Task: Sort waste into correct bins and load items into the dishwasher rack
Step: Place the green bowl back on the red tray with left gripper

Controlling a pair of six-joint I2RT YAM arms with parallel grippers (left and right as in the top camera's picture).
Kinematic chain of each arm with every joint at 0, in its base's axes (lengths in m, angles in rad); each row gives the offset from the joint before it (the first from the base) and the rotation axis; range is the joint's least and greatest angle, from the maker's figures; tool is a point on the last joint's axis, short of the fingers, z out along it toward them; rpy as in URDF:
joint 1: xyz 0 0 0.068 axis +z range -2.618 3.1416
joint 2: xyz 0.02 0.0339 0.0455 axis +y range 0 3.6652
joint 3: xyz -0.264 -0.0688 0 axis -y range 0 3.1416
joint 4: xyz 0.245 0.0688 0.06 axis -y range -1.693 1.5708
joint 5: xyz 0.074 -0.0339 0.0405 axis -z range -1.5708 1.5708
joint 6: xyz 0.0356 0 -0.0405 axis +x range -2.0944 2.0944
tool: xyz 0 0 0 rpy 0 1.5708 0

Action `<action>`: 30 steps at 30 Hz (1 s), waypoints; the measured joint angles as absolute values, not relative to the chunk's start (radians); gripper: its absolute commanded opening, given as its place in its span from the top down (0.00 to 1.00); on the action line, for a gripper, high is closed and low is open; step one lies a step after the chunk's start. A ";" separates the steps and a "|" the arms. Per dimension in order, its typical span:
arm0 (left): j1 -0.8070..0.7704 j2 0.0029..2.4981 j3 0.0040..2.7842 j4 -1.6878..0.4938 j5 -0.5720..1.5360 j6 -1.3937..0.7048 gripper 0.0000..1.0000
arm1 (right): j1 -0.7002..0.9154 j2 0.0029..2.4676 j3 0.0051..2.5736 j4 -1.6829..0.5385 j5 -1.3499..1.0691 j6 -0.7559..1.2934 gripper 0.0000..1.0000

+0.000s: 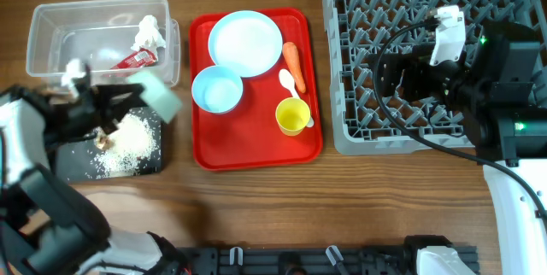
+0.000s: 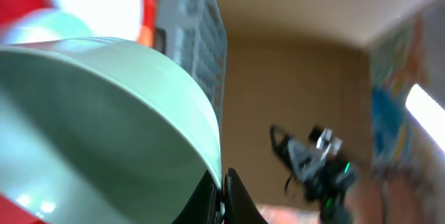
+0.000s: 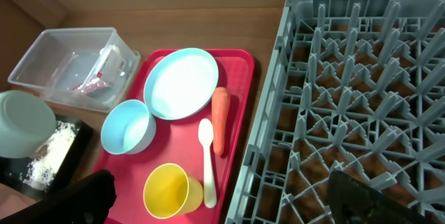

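The left gripper is pinched tight on the rim of the green bowl, which is tipped on its side above the black tray and its rice. The left arm reaches in from the table's left edge. The right gripper is spread wide and holds nothing, over the rack.

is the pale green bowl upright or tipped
Tipped: the pale green bowl hangs on its side, rim pinched in the jaws of the left gripper, by the shallow black rectangular tray where loose white rice lies.
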State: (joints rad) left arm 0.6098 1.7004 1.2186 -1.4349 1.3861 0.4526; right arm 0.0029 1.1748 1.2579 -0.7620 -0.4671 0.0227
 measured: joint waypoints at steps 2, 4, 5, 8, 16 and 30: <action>0.509 1.643 1.246 -1.415 1.385 0.456 0.96 | 0.003 1.175 1.258 -0.762 -0.467 0.022 0.00; 0.429 1.603 1.268 -1.375 1.373 0.453 0.96 | 0.003 1.175 1.258 -0.762 -0.467 0.023 0.00; 0.368 1.579 1.280 -1.327 1.339 0.432 0.96 | 0.003 1.175 1.258 -0.762 -0.467 0.023 0.00; 0.217 1.538 1.299 -1.205 1.168 0.311 0.96 | 0.003 1.175 1.258 -0.762 -0.467 0.023 0.00; -0.215 1.531 1.301 -1.127 0.479 -0.073 0.96 | 0.003 1.175 1.258 -0.763 -0.467 0.023 0.00; -0.499 1.579 1.266 -1.073 0.027 -0.359 0.96 | 0.003 1.175 1.258 -0.764 -0.467 0.022 0.00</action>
State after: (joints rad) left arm -0.4988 1.5787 1.2659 -1.0733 0.0273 -0.3592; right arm 0.0029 1.1748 1.2579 -0.7635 -0.4671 0.0223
